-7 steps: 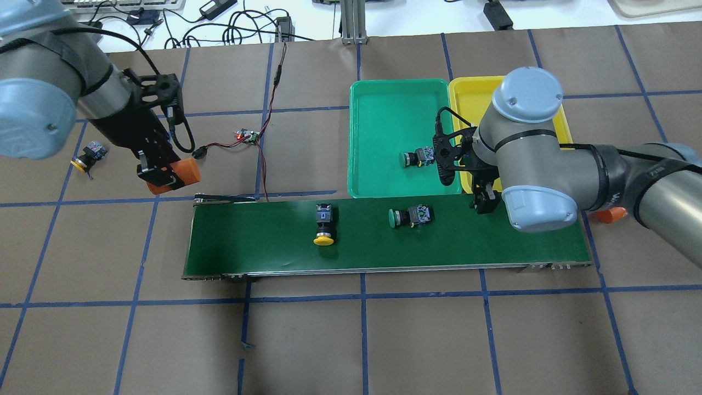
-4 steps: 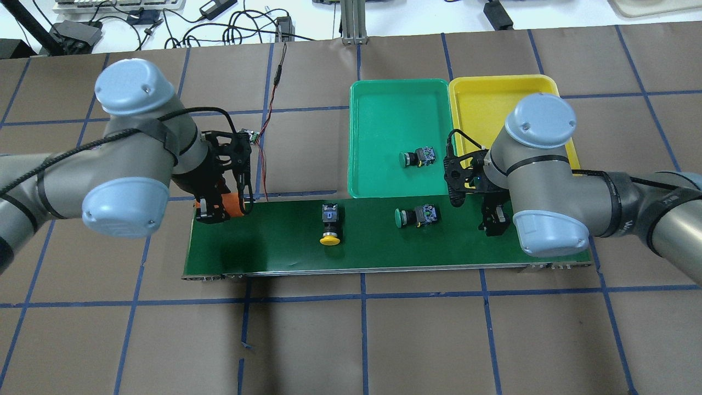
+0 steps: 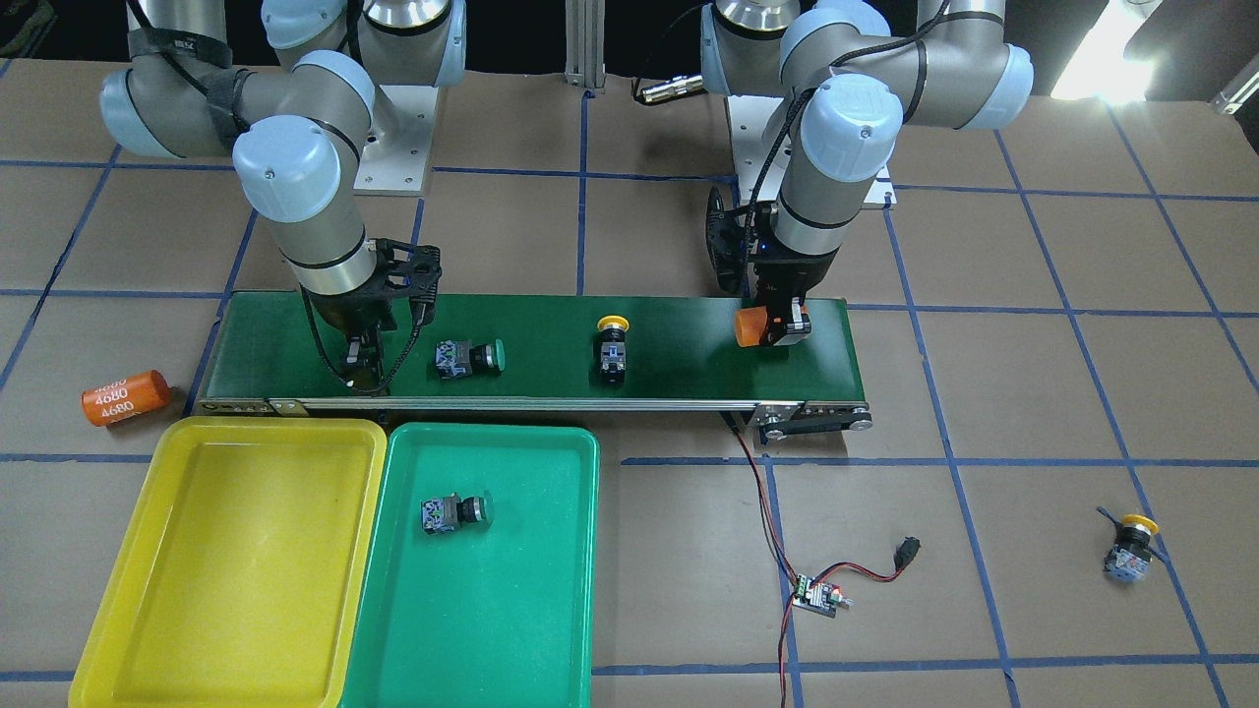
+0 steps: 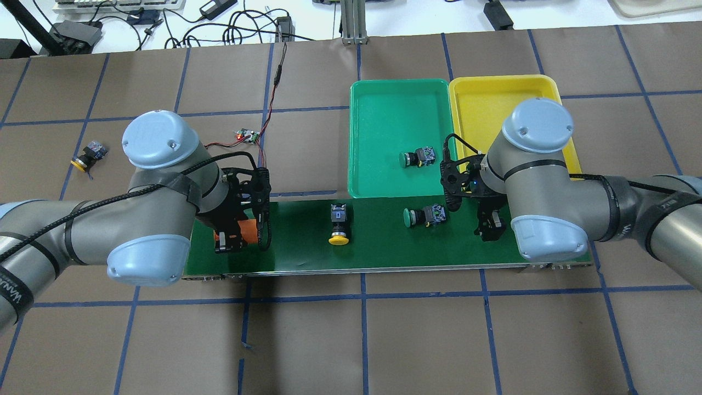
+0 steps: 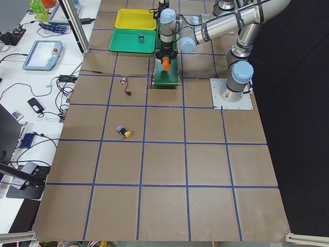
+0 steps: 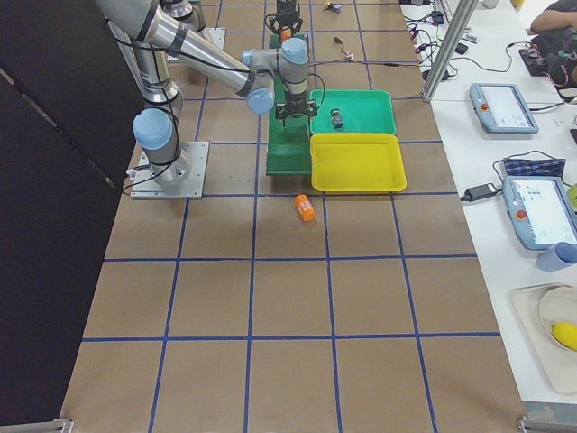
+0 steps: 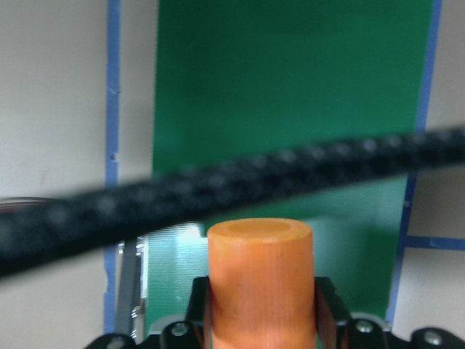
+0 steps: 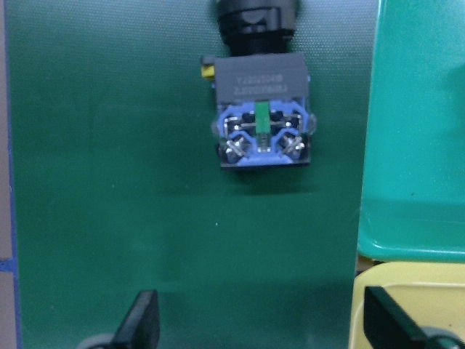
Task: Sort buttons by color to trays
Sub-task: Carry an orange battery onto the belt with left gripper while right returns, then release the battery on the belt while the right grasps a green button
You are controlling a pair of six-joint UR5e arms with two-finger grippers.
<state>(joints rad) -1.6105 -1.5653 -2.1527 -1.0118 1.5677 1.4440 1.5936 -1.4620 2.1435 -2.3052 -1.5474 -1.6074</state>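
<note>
On the green conveyor belt, one green-capped button and one yellow-capped button are seen between the right gripper, held open, and the left gripper, clamped on an orange cylinder.

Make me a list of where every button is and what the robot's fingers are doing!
green tray: holds one green button
yellow tray: empty
belt: carries a second green button and a yellow button
table: another yellow button, far from the trays
left fingers: shut on an orange cylinder over the belt
right fingers: open, empty, near the second green button
</note>
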